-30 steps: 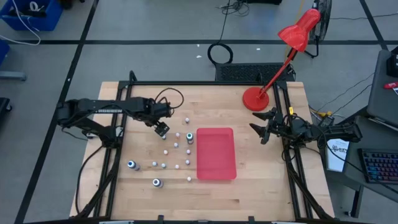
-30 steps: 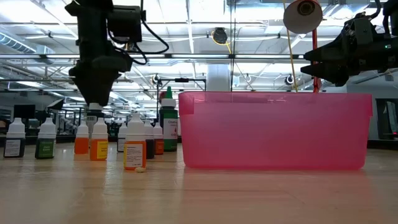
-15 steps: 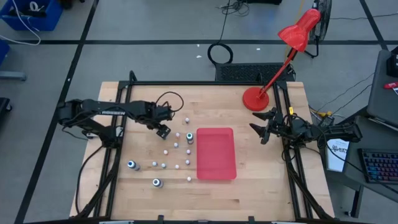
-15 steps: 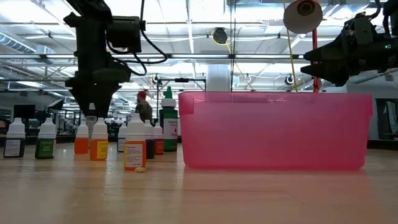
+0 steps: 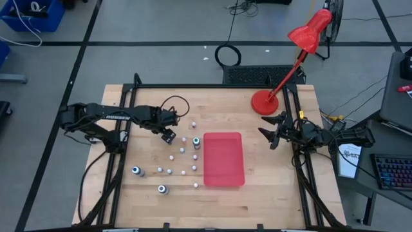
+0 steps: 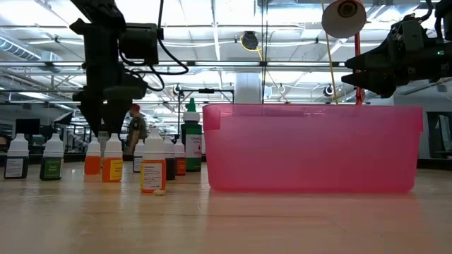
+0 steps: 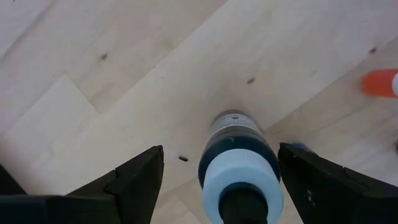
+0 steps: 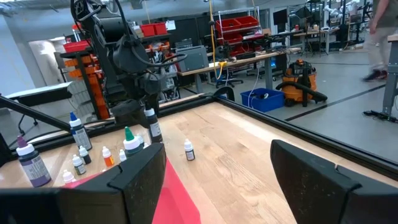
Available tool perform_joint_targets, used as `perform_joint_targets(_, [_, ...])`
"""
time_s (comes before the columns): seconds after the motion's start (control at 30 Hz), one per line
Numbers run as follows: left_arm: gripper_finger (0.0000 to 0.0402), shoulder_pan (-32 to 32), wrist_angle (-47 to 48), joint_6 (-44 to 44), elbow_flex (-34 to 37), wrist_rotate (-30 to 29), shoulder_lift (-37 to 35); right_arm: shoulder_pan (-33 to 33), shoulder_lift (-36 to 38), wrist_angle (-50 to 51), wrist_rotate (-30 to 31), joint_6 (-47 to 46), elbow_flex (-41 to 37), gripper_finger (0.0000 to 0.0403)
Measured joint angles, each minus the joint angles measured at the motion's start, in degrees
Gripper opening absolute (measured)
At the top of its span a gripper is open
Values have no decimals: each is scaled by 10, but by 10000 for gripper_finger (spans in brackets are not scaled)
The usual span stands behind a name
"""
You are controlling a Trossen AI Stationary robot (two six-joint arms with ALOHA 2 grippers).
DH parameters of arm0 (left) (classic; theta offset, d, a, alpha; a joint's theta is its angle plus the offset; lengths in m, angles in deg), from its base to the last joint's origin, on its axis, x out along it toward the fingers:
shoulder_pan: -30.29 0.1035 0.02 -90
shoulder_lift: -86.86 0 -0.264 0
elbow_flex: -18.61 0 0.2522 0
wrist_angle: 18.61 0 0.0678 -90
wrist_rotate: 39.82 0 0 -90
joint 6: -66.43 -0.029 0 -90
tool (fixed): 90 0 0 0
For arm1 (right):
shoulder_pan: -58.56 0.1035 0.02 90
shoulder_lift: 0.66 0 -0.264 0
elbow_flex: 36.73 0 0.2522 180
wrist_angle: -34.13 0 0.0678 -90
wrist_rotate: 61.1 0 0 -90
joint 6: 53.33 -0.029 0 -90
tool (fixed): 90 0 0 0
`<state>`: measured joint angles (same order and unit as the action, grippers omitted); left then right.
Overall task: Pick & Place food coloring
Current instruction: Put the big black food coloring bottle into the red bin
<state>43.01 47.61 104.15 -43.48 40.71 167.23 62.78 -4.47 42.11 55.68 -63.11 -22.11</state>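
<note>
One bottle of food coloring (image 7: 239,155), dark with a pale collar and black cap, upright on the table (image 5: 270,193), to the left of the red tray (image 5: 224,180). Between the fingers (image 7: 134,177) of the left gripper (image 5: 168,135) but nearer the right one, with clear wood showing only on the left side; nothing gripped yet. Jaws spread wide, pointing down over the cap.

Remaining bottles (image 5: 137,171) scattered well apart across the boards, a few just beside the tray's left edge. An orange-bodied neighbour (image 7: 379,82) near the target.

Probable faults from this position:
- Off-centre descent: one finger landing on the cap or collar, tipping the bottle over.
- Closing too high: grip on the tapered cap only, with likely slip during lift.
- Closing unevenly: bottle pushed sideways, or toward the orange-bodied neighbour.
- Low carry toward the tray: possible knock against bottles standing beside its left edge, or against its wall.

Right gripper (image 5: 273,137) parked at the right side of the table, fingers wide apart, holding nothing; no conflict likely unless moved.
</note>
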Motion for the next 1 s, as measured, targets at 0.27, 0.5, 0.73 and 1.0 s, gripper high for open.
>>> perform_joint_targets(0.27, [215, 0, 1, -2, 0, 0, 0, 0, 0, 0, 0, 0, 0, 279])
perform_joint_targets(0.5, [144, 0, 5, -18, -4, -7, -1, 0, 0, 0, 0, 0, 0, 279])
perform_joint_targets(0.73, [144, -4, 22, -39, -92, -9, -34, 0, 0, 0, 0, 0, 0, 279])
perform_joint_targets(1.0, [144, -34, 2, -163, -329, 85, -29, 0, 0, 0, 0, 0, 0, 279])
